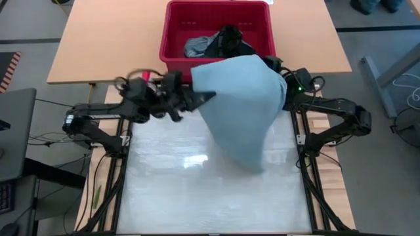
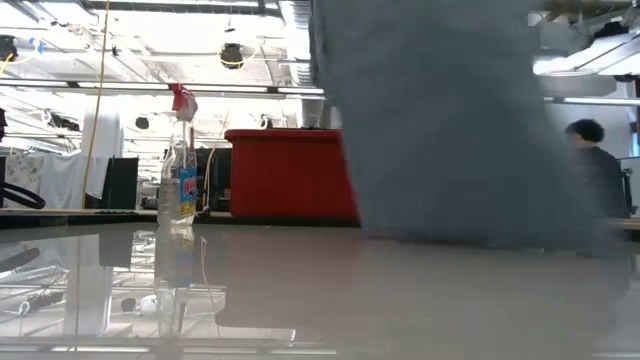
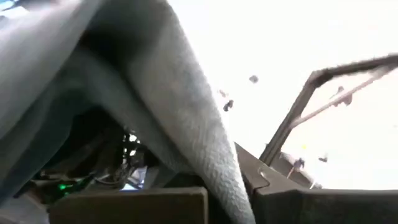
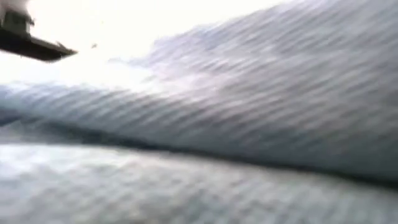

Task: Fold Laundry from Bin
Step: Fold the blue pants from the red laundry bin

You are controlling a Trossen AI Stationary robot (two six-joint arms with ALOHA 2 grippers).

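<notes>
A light blue garment [image 1: 243, 108] is held up over the table's far middle, just in front of the red bin [image 1: 174, 29]. It also fills much of the right half of the low view [image 2: 450, 120]. My left gripper [image 1: 207, 98] is shut on its left edge. My right gripper [image 1: 283, 85] is at the garment's right top, covered by the cloth, which fills the right wrist view [image 4: 205, 124]. A grey garment [image 1: 197, 46] and a black one [image 1: 230, 38] lie in the bin. My left gripper pinches a fold of the light blue garment's left edge [image 3: 227, 180] between its two fingers [image 3: 137, 205], coming level from the table's left. The cloth runs from the fingers toward the right arm and hangs down in a narrowing drape, its lower end [image 1: 252, 164] near the table.
A clear spray bottle with a red top [image 2: 178, 170] stands at the left in the low view. A person [image 2: 598, 170] sits beyond the table at the right. The shiny table top [image 1: 197, 196] lies below and in front of the hanging cloth.
</notes>
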